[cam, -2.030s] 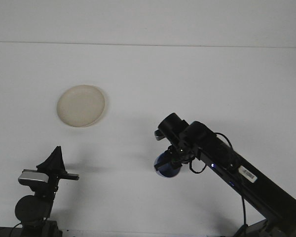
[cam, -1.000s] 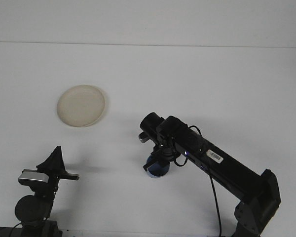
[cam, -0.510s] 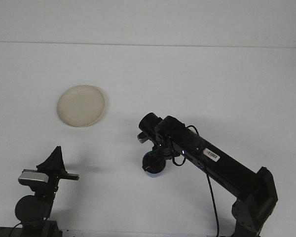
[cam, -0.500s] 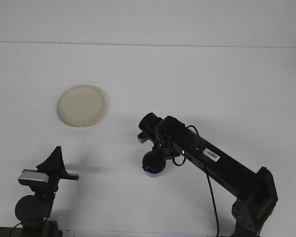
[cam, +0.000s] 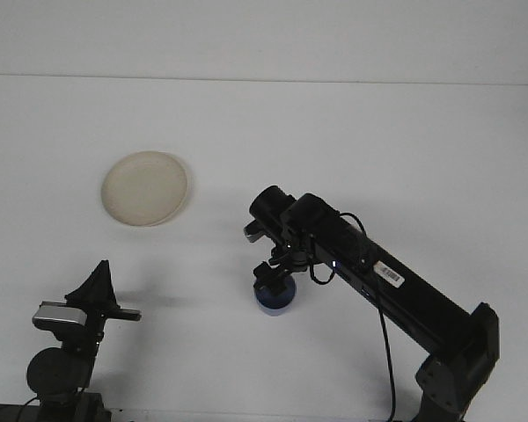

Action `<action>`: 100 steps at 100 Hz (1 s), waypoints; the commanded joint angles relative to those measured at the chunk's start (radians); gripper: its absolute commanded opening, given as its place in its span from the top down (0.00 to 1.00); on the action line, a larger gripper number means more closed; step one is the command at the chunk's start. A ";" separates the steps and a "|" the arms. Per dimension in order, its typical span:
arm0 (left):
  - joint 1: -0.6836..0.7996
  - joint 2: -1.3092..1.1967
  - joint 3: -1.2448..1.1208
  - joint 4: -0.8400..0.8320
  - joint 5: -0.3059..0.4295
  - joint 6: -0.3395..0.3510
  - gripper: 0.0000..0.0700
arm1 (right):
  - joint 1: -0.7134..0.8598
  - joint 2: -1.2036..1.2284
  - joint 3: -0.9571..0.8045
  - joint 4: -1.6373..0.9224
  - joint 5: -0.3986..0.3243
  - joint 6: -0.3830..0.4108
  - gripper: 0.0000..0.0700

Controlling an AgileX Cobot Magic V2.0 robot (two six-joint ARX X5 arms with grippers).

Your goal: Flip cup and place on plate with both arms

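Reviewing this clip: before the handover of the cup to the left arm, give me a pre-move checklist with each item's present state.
1. Blue cup standing on the table, not lying on its side: ok, it looks upright beneath the right claw.
2. Right claw clear of the cup: cannot tell; it sits right over the cup's rim and whether it still touches is hidden.
3. Plate free to receive the cup: ok, nothing lies on it.
4. Left claw ready near the cup: not ok, it is parked at the lower left, far from the cup.
5. Path from cup to plate unobstructed: ok, only bare table between them.
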 commanded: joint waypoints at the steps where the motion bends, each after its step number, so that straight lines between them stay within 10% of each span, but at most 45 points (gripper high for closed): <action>1: -0.002 -0.001 -0.019 0.010 0.002 -0.002 0.99 | -0.005 -0.023 0.029 -0.027 0.003 -0.048 0.29; 53: -0.002 -0.001 -0.019 0.010 0.002 -0.002 0.99 | -0.383 -0.297 -0.025 0.033 -0.005 -0.175 0.30; 100: -0.002 -0.001 -0.019 0.010 0.002 -0.002 0.99 | -0.640 -0.842 -0.564 0.385 -0.007 -0.155 0.29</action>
